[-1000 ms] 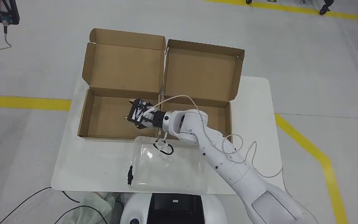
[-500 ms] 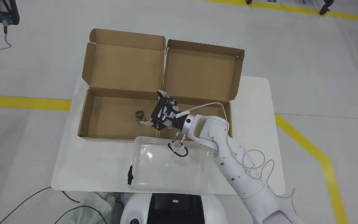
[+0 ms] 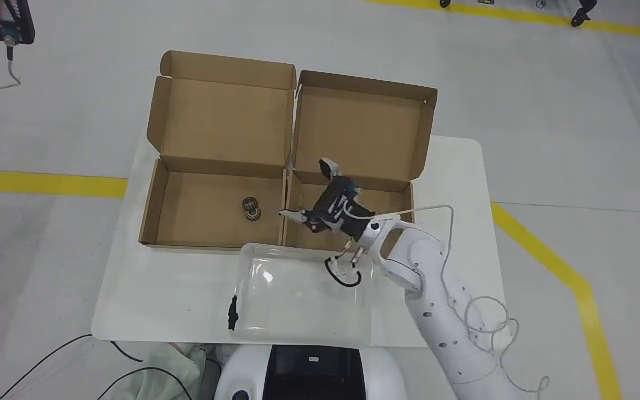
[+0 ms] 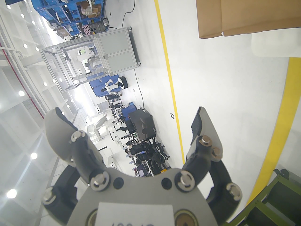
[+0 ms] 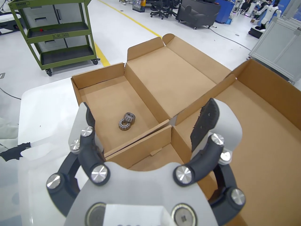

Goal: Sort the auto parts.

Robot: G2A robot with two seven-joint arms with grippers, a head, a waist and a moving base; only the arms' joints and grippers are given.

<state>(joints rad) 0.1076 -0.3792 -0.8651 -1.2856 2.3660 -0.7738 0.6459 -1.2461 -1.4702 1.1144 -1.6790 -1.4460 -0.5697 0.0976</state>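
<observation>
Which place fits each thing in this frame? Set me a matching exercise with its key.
1 two metal bearing rings
2 open right gripper
3 clear plastic bin
4 green shelved cart

A on the floor
B above the right cardboard box
C inside the left cardboard box
D at the white table's front edge

Pairs: 1-C, 2-B, 3-D, 4-A

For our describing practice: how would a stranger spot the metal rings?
On the white table stand two open cardboard boxes. The left box holds two small shiny metal rings, touching each other; nothing else lies in it.
</observation>
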